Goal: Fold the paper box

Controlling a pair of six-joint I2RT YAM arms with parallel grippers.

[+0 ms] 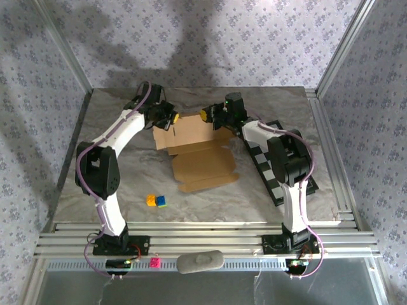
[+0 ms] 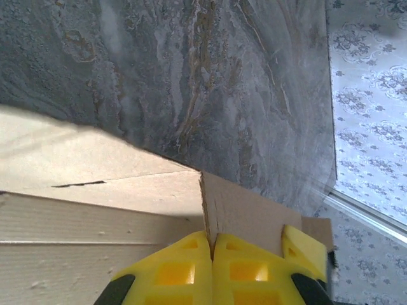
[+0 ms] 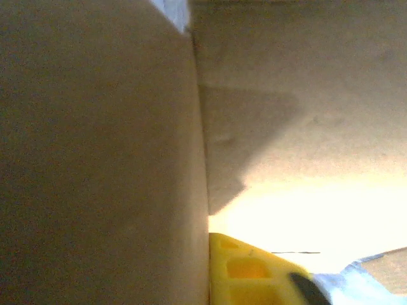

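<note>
Cardboard of the paper box [image 1: 200, 162] lies at the middle of the marble-patterned table [image 1: 210, 203], partly erected. The base panel and the near flaps rest flat on the surface. The rear panel stands raised at the far side, between the two arms.

Left gripper [image 1: 172, 119] sits at the far-left corner of the raised panel. In the left wrist view its yellow fingers [image 2: 181, 270] are pressed together on the thin edge of an upright cardboard flap [image 2: 245, 210], which stands pinched between them. Flat cardboard panels extend to the left of this flap, and the table surface lies beyond it.

Right gripper [image 1: 205, 115] sits at the far-right end of the same raised panel, near the left gripper but apart from it. In the right wrist view one yellow finger [image 3: 245, 270] lies flush against a cardboard wall [image 3: 102, 159]. The second finger is hidden behind that wall. The jaws are closed, with the wall clamped between them.

Checkerboard [image 1: 264, 166], black and white, lies flat on the right side of the table, partly under the right arm and just beside the box. Two small coloured cubes [image 1: 156, 201] rest side by side on the table, near the front-left flap of the box.
</note>
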